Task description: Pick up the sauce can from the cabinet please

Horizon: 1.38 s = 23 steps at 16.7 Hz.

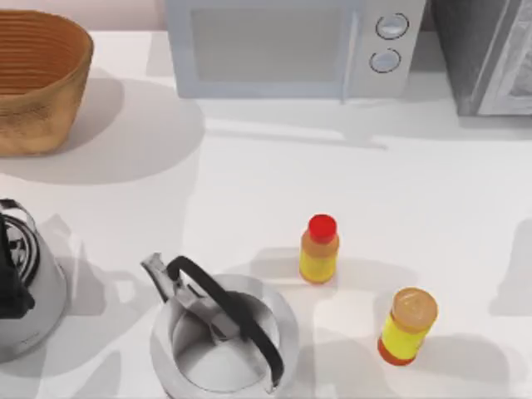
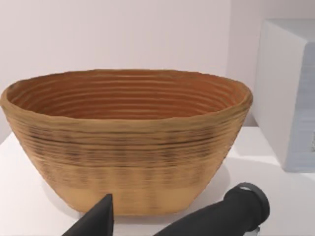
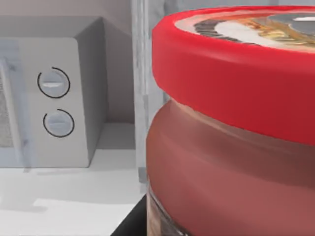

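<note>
you have the white table (image 1: 249,166) carrying the cabinet (image 1: 486,54) at its back right corner, the microwave (image 1: 291,46) just beside it, and the woven basket (image 1: 37,79) at back left. nearer you stand two kettles (image 1: 220,332), then the slim yellow bottle with red cap (image 1: 319,249) and the yellow bottle with tan-orange cap (image 1: 407,326). the sauce can (image 3: 231,137) sits hard up against the right wrist camera, microwave knobs behind it. you cannot tell either gripper's state; a dark left fingertip (image 2: 101,216) shows before the basket.
</note>
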Tool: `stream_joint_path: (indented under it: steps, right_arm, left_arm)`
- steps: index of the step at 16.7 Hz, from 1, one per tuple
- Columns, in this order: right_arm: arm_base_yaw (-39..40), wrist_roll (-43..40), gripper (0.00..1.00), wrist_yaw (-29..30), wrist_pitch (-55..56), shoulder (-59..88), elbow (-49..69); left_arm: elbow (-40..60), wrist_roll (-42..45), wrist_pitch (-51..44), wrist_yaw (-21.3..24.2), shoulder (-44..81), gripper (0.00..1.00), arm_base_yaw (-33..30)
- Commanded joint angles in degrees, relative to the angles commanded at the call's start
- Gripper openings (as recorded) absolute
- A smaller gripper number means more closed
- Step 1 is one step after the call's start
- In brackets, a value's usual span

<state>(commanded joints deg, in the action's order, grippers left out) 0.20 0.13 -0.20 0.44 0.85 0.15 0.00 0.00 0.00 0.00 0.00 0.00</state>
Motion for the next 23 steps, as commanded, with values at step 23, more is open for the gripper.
stream_joint_path:
  steps: [23]
  right_arm:
    - [1.45, 0.92, 0.00, -37.04, 91.72, 107.18, 16.80]
  left_arm:
    - [0.00, 0.00, 0.00, 0.00, 0.00, 1.00, 0.00]
